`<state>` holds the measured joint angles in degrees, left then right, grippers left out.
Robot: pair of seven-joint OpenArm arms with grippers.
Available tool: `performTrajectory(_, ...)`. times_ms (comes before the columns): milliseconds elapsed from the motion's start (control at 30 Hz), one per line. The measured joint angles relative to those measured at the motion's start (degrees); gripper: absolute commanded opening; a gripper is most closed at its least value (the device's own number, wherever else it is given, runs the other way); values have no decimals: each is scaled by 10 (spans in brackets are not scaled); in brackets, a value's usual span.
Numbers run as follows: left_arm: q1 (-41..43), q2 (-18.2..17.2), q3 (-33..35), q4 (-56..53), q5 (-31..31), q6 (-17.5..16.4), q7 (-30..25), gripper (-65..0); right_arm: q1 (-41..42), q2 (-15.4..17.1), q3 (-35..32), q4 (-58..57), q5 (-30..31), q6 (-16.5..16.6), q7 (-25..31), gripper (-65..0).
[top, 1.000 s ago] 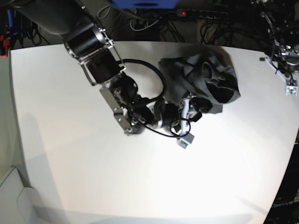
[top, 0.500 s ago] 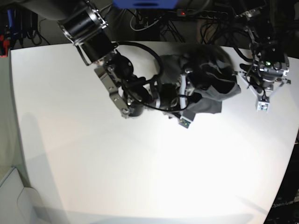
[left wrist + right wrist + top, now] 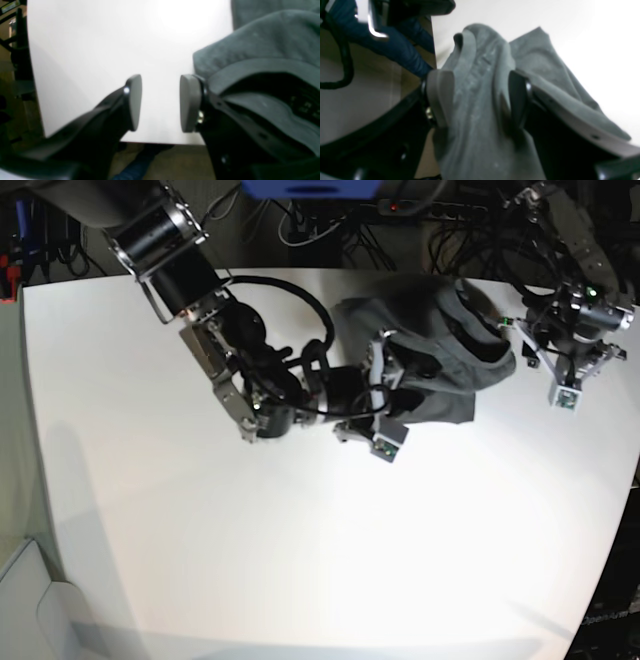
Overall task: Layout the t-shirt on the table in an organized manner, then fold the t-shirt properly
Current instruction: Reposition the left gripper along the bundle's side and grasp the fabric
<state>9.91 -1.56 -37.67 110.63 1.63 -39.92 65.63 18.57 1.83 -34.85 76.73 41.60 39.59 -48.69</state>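
Observation:
The dark grey t-shirt [image 3: 450, 345] lies crumpled at the back middle of the white table [image 3: 300, 530]. My right gripper [image 3: 398, 395] is open at the shirt's left front side. In the right wrist view a bunched fold of the t-shirt [image 3: 540, 62] fills the gap of this right gripper [image 3: 478, 100]. My left gripper [image 3: 563, 385] hovers over bare table just right of the shirt. The left wrist view shows the left gripper [image 3: 160, 102] open, only table [image 3: 100, 50] between its pads, and the t-shirt [image 3: 250, 50] against the outside of its right finger.
A power strip [image 3: 430, 208] with a red light and tangled black cables lie behind the table's back edge. A black cable loop [image 3: 300, 310] hangs from the right arm over the table. The table's right edge runs close to the left gripper.
The left arm came in from the far right to the shirt's right side and its jaws opened. The right gripper moved back from the shirt's front edge into the cloth.

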Motion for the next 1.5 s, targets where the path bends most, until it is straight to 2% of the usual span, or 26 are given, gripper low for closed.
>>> performTrajectory(67, 13, 0, -2, 0, 3, -1, 16, -408, 0, 7, 1, 0, -1, 0, 1, -292)
performTrajectory(267, 27, 19, -7, 2, -3, -2, 14, -396, 1, 8, 1, -2, 2, 0, 3, -292)
performTrajectory(333, 24, 19, -13, 2, -7, -2, 15, -340, 2, 8, 1, -2, 2, 0, 4, -292)
performTrajectory(433, 24, 19, -20, 2, -52, -2, 17, -255, 3, 7, 1, -2, 2, 0, 4, -292)
performTrajectory(567, 19, 25, -72, 3, -100, -2, 19, -150, 3, 7, 1, -2, 2, 0, 5, -292)
performTrajectory(700, 1, 26, -108, -2, -153, -2, 18, -87, 3, 8, 0, -3, 2, 0, 5, -292)
performTrajectory(800, -7, 40, -129, -21, -185, -1, 11, -60, 3, 8, 0, -3, 1, 0, 4, -292)
performTrajectory(867, -13, 44, -133, -43, -189, -2, 27, -55, 3, 8, 0, -3, 2, 0, 4, -292)
performTrajectory(1033, -41, 53, -134, -109, -208, -2, 12, -56, 3, 8, 0, -3, 2, 0, 2, -292)
performTrajectory(1267, -60, 76, -133, -142, -205, 0, 14, -57, 3, 9, 0, -3, 2, 0, 1, -292)
performTrajectory(1500, -71, 78, -133, -178, -207, 0, 14, -63, 3, 9, 0, -3, 2, 0, 1, -292)
